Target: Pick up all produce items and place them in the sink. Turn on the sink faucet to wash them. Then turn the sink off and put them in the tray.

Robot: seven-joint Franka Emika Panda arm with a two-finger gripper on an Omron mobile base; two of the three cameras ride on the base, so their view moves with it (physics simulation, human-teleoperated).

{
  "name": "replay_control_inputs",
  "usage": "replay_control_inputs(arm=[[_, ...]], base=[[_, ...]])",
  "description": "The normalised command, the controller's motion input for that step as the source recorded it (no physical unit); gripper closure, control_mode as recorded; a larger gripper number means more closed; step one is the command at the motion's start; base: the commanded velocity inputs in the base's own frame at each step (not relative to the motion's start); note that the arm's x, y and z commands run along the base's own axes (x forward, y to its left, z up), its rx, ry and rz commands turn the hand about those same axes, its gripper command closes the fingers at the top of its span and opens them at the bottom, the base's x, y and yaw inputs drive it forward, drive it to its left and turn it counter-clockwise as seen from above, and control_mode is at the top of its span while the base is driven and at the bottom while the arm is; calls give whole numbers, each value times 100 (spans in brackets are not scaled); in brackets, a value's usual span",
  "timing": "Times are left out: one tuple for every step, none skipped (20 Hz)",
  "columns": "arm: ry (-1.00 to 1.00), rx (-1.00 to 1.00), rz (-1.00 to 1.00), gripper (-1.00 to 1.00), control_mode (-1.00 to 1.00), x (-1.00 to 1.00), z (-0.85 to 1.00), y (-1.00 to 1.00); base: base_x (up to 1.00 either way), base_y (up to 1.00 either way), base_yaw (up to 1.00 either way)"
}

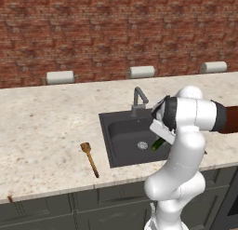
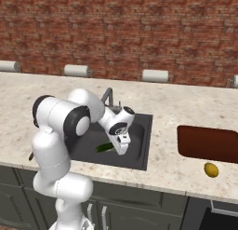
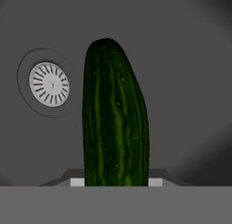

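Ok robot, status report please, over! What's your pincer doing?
Pincer shut on cucumber, low inside the sink. Yellow piece on the counter by the tray. Nothing in the way.

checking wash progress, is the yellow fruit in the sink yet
No, the yellow fruit lies on the counter beside the tray, well apart from the sink.
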Motion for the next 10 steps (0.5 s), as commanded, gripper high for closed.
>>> replay_control_inputs(arm=[[0, 0, 4, 100, -100, 54, -19, 0], [0, 0, 6, 100, -100, 51, -24, 0], [0, 0, 7, 100, -100, 54, -31, 0], [0, 0, 8, 100, -100, 54, -35, 0], [0, 0, 9, 100, -100, 56, -41, 0], [0, 0, 9, 100, -100, 54, -42, 0], [0, 0, 9, 100, -100, 50, -46, 0], [0, 0, 9, 100, -100, 47, -46, 0], [0, 0, 10, 100, -100, 42, -46, 0], [0, 0, 10, 100, -100, 41, -44, 0]], base=[[0, 0, 0], [0, 0, 0], [0, 0, 0], [0, 0, 0], [0, 0, 0], [0, 0, 0], [0, 0, 0], [0, 0, 0], [0, 0, 0], [0, 0, 0]])
